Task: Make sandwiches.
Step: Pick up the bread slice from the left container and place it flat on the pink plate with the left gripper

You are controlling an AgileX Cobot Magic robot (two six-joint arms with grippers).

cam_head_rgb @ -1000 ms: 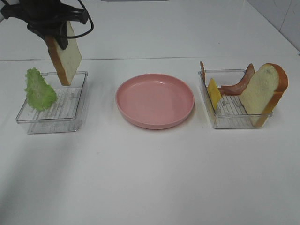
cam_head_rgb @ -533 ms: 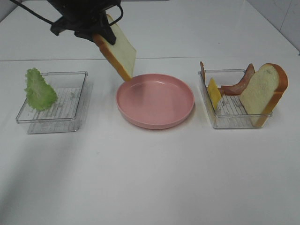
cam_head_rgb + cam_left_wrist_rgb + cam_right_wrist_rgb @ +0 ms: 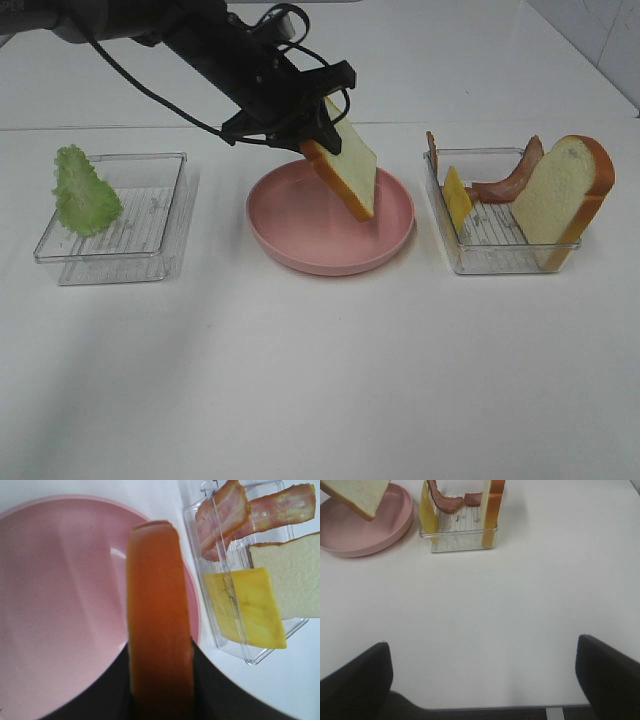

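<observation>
The left arm (image 3: 230, 55) has swung across the counter (image 3: 320, 380), from above the left clear tray (image 3: 150, 240) to above the round pink plate (image 3: 295, 225). Its jaws are clamped on the crust of a white bread slice (image 3: 348, 172). A second ago that slice hung over the left tray. Now it hangs tilted over the plate's right half, with its low corner close to the pink surface, though as far as I can tell it is not laid down. I judge that the sandwich's base is about to be set. Nothing is stacked yet, and every filling is still in its tray. The right arm's jaws stand wide apart and empty, well back from the right clear tray (image 3: 500, 260).

Counted:
- one plate
- two trays
- two bread slices: the held one and a second bread slice (image 3: 562, 195) standing in the right tray
- one lettuce leaf (image 3: 82, 192), in the left tray
- two bacon strips (image 3: 280, 507), in the right tray
- one yellow cheese slice (image 3: 457, 198), also in the right tray
</observation>
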